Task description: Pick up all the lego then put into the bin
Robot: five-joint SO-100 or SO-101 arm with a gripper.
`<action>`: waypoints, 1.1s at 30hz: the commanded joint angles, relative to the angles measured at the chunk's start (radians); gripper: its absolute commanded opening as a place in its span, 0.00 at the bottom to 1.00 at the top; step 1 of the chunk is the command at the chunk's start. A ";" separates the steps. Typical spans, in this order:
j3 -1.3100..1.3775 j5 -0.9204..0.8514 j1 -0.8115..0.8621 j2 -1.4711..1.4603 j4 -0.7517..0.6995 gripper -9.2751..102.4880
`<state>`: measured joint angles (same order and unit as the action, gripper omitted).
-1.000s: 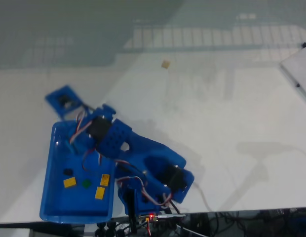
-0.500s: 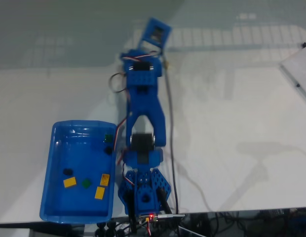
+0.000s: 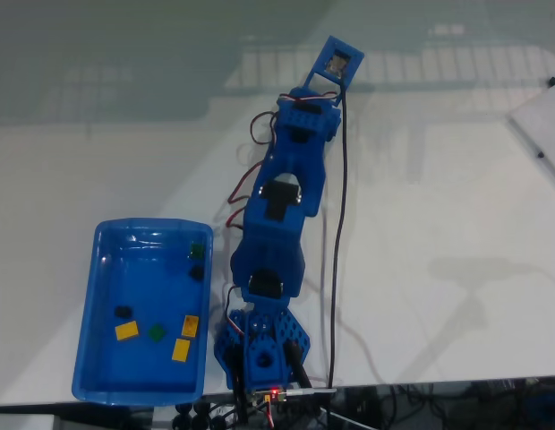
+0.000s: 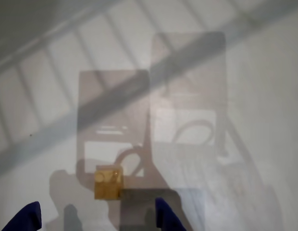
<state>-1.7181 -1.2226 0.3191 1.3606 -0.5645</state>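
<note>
The shallow rectangular glossy blue plastic bin sits at the near left corner of the white table in the fixed view. It holds several small square plastic lego bricks: three yellow ones and a green one toward its near end, one black brick beside them, and a second green brick with a second black brick against its right wall. That portion of the task appears complete.

One brick remains outside the bin. In the wrist view a tan, translucent square lego brick lies flat on the table, studs up, just ahead of the gripper. In the fixed view the arm covers this brick.

Arm pose: the blue 3D-printed arm is mounted at the near edge of the table, just right of the bin. It is stretched away from its base toward the far edge, leaning slightly to the right in the fixed view, with its wrist section at the far end. A black cable trails along its right side.

End effector: in the wrist view two blue fingertips enter from the bottom edge, spread well apart and holding nothing. The tan brick lies beyond them, roughly in line with the gap and nearer the right tip. It is not yet between them.

Remaining work, as judged: grasp the tan brick and carry it to the bin.
</note>
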 commanded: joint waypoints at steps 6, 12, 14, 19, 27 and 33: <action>0.118 -0.034 -0.018 -0.092 0.023 0.36; 0.161 -0.040 -0.021 -0.152 0.025 0.36; 0.175 -0.040 -0.021 -0.166 0.025 0.35; 0.184 -0.064 -0.026 -0.186 0.025 0.30; 0.186 -0.098 -0.034 -0.210 0.018 0.26; 0.186 -0.121 -0.037 -0.221 0.018 0.26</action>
<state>-1.5647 -1.3330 0.2991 1.1413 -0.5461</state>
